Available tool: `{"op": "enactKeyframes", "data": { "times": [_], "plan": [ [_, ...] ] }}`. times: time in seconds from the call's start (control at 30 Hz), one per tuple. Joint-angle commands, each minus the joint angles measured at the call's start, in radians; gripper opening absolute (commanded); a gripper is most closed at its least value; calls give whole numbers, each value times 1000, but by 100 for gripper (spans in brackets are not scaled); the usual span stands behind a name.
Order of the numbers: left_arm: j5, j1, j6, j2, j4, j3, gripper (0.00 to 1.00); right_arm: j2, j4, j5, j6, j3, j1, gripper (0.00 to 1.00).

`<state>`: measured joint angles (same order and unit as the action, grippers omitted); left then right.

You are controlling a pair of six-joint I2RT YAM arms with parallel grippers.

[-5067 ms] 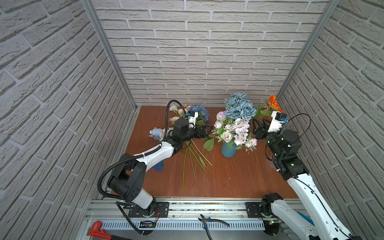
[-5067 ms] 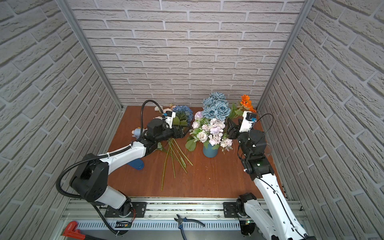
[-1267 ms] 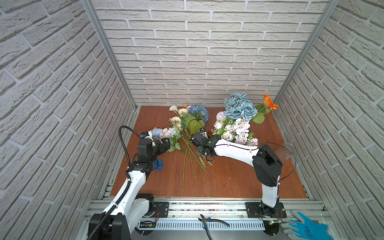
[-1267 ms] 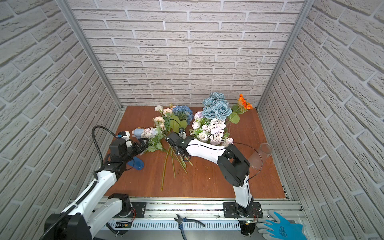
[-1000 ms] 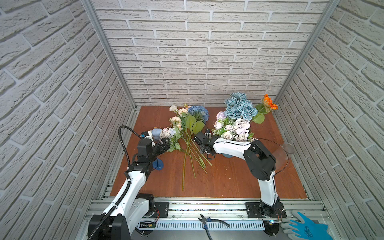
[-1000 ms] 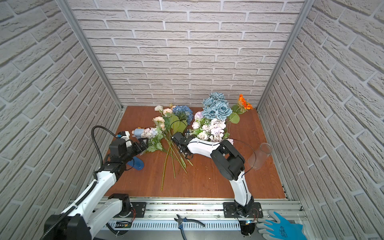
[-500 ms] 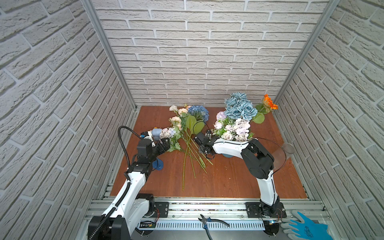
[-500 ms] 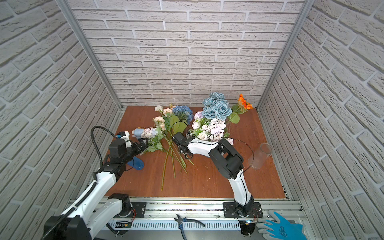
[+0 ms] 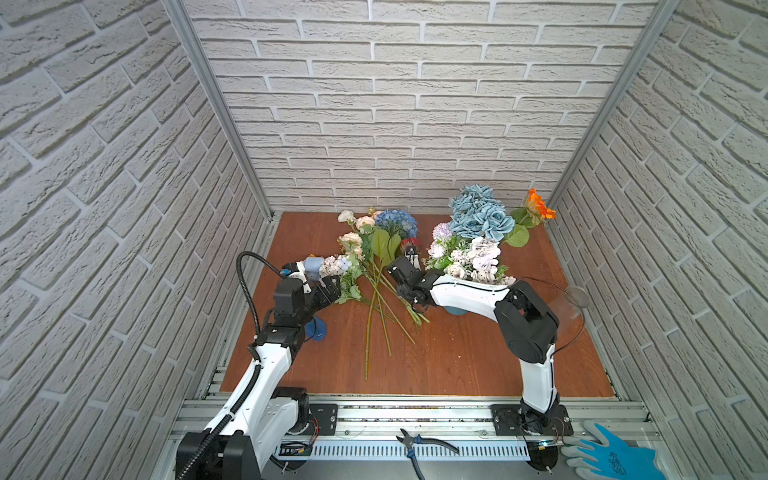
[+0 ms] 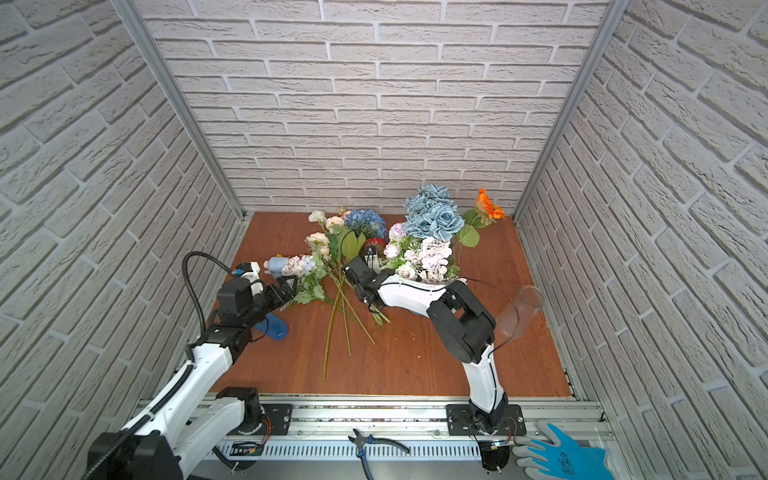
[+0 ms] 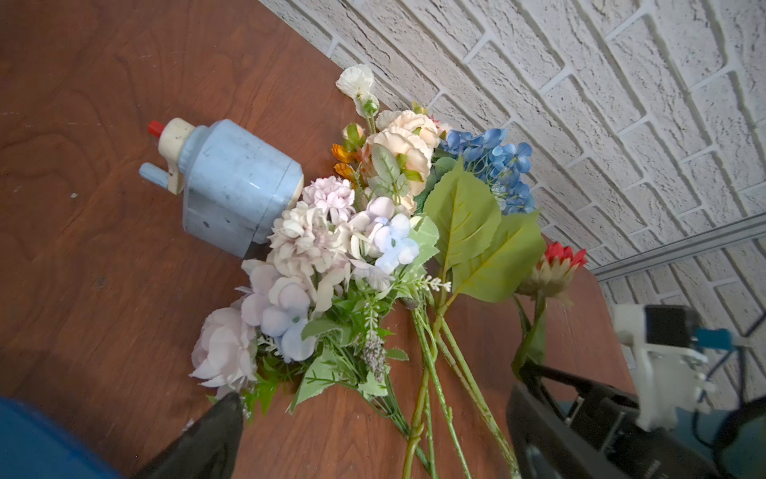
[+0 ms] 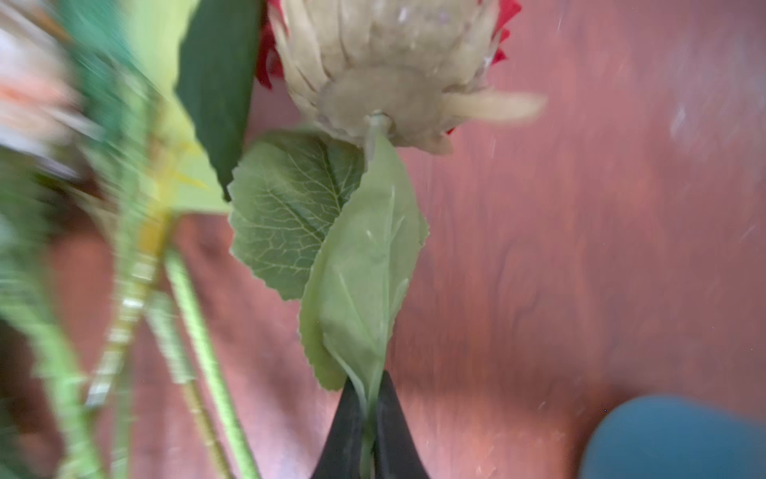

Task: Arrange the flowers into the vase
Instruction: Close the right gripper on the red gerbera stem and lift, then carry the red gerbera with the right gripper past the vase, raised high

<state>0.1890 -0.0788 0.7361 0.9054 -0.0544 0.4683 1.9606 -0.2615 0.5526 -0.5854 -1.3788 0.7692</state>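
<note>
The left arm is bent at the elbow, and the left gripper [image 9: 332, 286] hovers low with its jaws wide apart. The right arm stretches across the middle, and the right gripper [image 12: 369, 385] has its jaws pinched on the stem of a flower [image 12: 393, 70].

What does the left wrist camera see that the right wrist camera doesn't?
Left wrist only: the pale blue plastic canister with a red knob, the blue hydrangea bunch, the white brick wall. Right wrist only: a close look at the right hand's black tips shut on the red daisy-like flower's leafy stem. Both: that flower, long green stems, the brown wooden table.
</note>
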Motion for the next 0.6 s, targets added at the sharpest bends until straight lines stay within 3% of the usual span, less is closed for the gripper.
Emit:
{"op": "enactKeyframes", "data": {
  "times": [0.0, 0.17, 0.33, 0.57],
  "plan": [
    [43, 1, 10, 12, -104, -21, 98, -98, 283, 100, 210, 71, 37, 6],
    [83, -9, 26, 69, -159, -23, 98, -124, 471, 111, 378, 91, 62, 6],
    [85, -33, 24, 94, -187, -20, 98, -133, 521, 4, 438, 50, 68, 6],
    [102, -71, 17, 113, -217, -14, 98, -304, 502, -102, 500, 38, 65, 6]
  ]
}}
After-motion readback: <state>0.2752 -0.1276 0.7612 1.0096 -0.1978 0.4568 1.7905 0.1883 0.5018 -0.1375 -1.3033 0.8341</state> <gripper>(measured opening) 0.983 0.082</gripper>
